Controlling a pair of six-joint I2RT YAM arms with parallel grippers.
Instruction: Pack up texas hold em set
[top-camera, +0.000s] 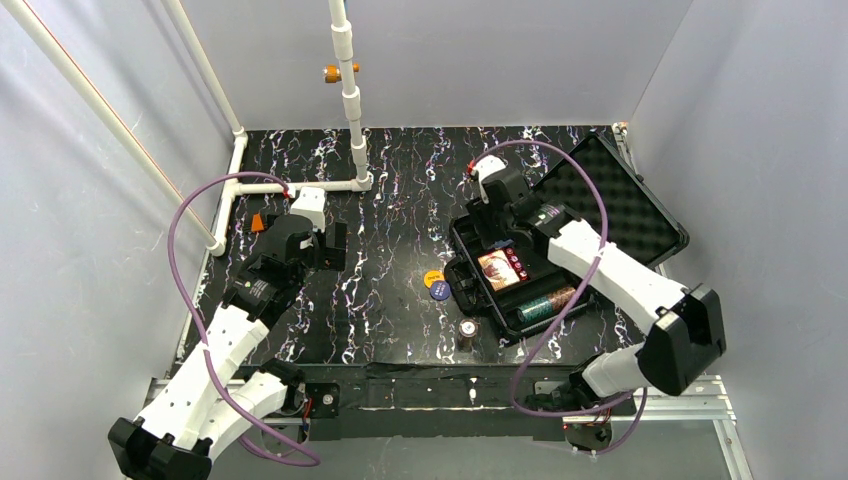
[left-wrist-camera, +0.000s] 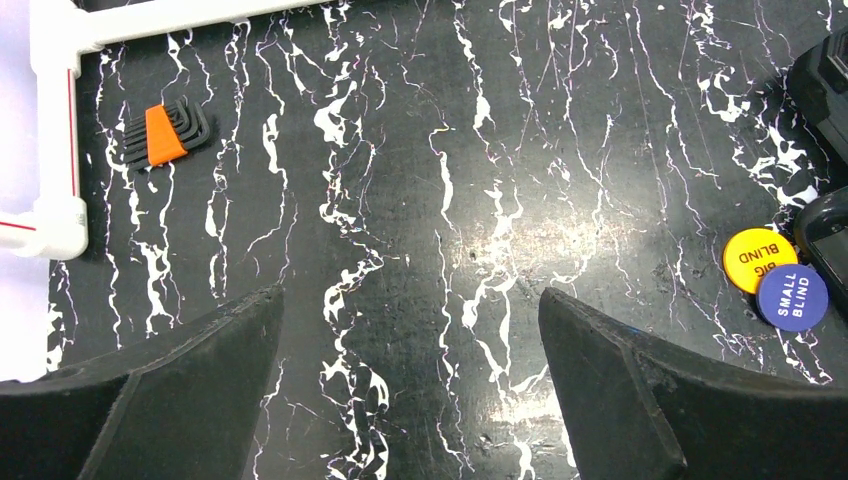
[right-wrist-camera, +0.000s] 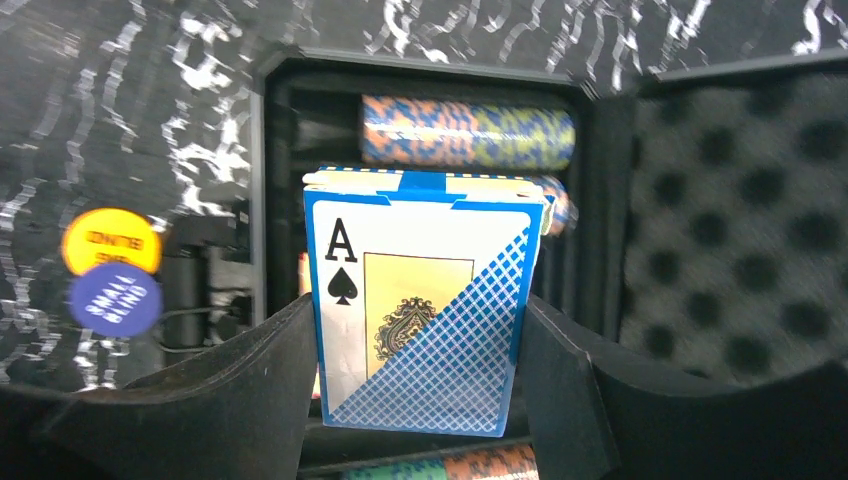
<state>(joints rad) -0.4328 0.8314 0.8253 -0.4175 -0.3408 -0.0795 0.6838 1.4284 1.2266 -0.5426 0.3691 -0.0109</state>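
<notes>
The black case (top-camera: 476, 304) lies open at the right, its egg-crate foam lid (top-camera: 625, 195) tipped back. My right gripper (top-camera: 497, 238) hovers over the case's far end, shut on a blue card deck (right-wrist-camera: 420, 300) that stands upright between the fingers (right-wrist-camera: 260, 390). Inside the case are a red deck (top-camera: 497, 270), red dice (top-camera: 517, 262) and rows of chips (right-wrist-camera: 468, 131). A yellow button (top-camera: 433, 279) and a blue button (top-camera: 440, 291) lie on the table just left of the case. A short chip stack (top-camera: 467, 330) stands in front of it. My left gripper (left-wrist-camera: 410, 295) is open over bare table.
An orange-and-black hex key set (left-wrist-camera: 165, 133) lies at the far left beside a white pipe frame (left-wrist-camera: 60, 120). A white pole (top-camera: 350, 100) rises at the back centre. Grey walls close in the black marbled table (top-camera: 400, 220) on three sides.
</notes>
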